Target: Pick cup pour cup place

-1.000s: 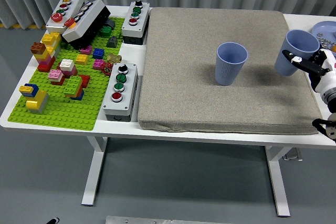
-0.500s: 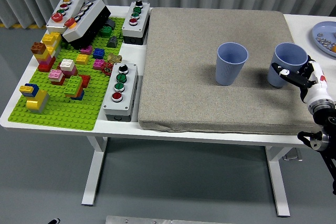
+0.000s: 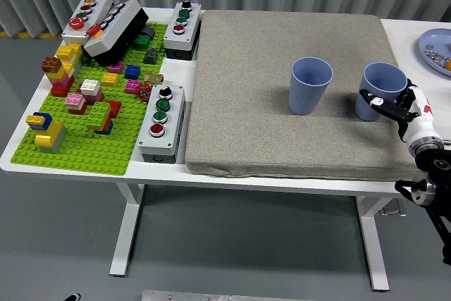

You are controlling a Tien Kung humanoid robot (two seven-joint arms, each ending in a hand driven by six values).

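Two blue-grey cups stand upright on the grey mat [image 3: 246,82]. One cup [image 3: 310,86] is in the middle of the mat, open and free. The second cup [image 3: 382,84] is near the mat's right edge, low on the mat, with my right hand [image 3: 392,103] wrapped around its near right side, black fingers [image 3: 373,98] across its front. The right arm comes in from the lower right corner. What either cup holds cannot be seen. My left arm does not show.
A blue plate [image 3: 437,35] with small items sits at the far right edge. A green brick baseplate [image 3: 84,149] with several bricks fills the table's left. Button boxes stand beside the mat [image 3: 162,123], at its far left corner [image 3: 182,29], and at the far left [image 3: 88,15].
My right hand has brought the held cup leftward and down, from raised off the mat's right edge to low on the mat. The middle cup has not moved.
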